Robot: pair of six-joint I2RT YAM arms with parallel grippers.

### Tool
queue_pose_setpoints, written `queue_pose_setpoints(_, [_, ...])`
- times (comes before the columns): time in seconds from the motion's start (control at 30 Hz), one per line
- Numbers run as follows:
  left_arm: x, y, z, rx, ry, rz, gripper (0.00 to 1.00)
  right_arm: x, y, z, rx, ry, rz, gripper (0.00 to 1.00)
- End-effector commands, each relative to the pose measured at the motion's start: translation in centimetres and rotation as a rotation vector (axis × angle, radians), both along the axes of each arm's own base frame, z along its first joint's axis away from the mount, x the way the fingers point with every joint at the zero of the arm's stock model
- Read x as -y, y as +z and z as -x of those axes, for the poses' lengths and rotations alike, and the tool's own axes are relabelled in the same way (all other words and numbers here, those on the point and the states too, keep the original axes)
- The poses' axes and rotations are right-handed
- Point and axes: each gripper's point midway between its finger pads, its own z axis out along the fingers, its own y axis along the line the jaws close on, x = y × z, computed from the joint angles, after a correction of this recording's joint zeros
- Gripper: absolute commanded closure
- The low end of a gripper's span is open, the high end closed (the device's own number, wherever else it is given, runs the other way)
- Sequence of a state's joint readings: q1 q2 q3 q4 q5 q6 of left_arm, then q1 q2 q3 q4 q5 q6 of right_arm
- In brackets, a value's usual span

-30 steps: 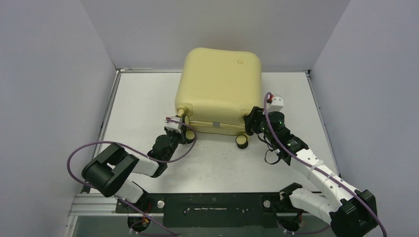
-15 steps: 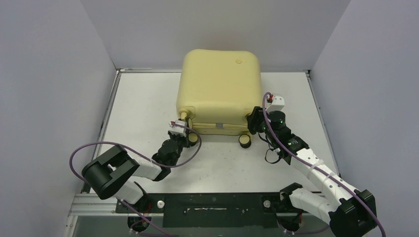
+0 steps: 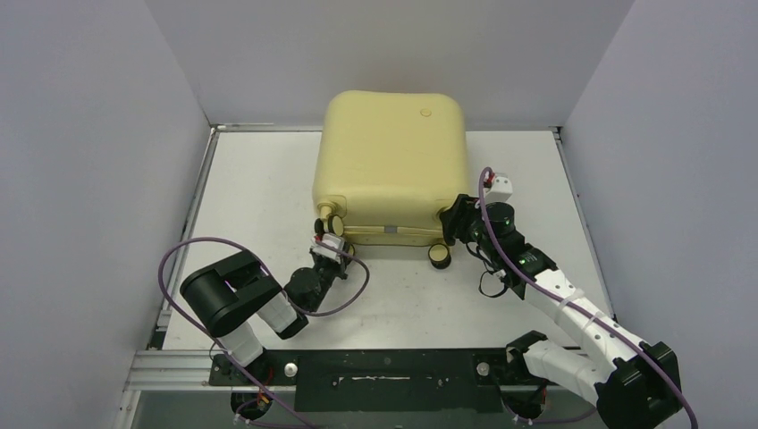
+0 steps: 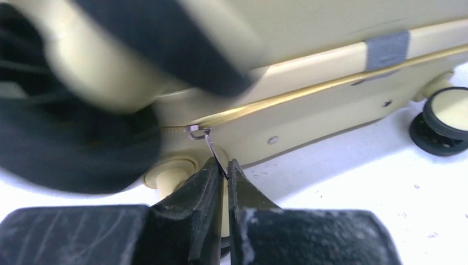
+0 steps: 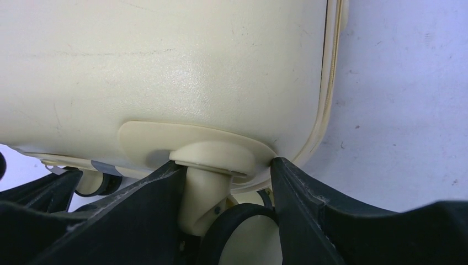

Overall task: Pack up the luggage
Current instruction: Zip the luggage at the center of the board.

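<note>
Pinching luggage's [image 4: 331, 105] zipper pull [image 4: 212, 148] between left fingers [image 4: 196, 190].

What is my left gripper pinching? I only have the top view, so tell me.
Observer: In the left wrist view, the left gripper is shut on the thin metal zipper pull, which hangs from the seam of the luggage.
Operator: Now report the right gripper.
Observer: In the right wrist view, the right gripper has one finger on each side of a caster at a corner of the luggage. I cannot tell whether they clamp it.
</note>
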State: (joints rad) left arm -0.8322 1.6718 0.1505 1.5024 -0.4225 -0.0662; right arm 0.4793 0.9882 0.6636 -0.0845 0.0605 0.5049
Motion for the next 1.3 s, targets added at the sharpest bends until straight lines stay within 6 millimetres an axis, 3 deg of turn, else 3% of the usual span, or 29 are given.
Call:
queue_pose_setpoints(0.0, [3.6,5.8,2.1,0.185,-0.198,0.148,1.00,-2.5,2.6,-0.9,0.050,0.007,-0.204,1.00])
queue_pose_setpoints(0.13, [3.7,6.5,2.3,0.200,-0.208,0.163,1.00,-2.4,2.5,-1.1,0.044,-0.003,-0.216,1.00])
queue_pose_setpoints(0.33, [5.5,7.0,2.5,0.209,-0.242,0.177,1.00,-3.1,1.9,-1.0,0.022,0.024,-0.226,1.00])
queue_pose_setpoints(0.67, [12.8,7.8,5.0,0.239,-0.405,0.197,1.00,-2.8,1.3,-0.8,0.002,0.013,-0.205,1.00])
queue_pose_setpoints(1.03, [21.9,7.5,9.1,0.231,-0.694,0.162,1.00,-2.8,0.4,-0.5,-0.023,0.013,-0.197,1.00])
queue_pose_setpoints(1.27, [26.1,7.2,10.2,0.224,-0.830,0.134,1.00,-3.1,0.1,-0.1,-0.044,0.033,-0.197,1.00])
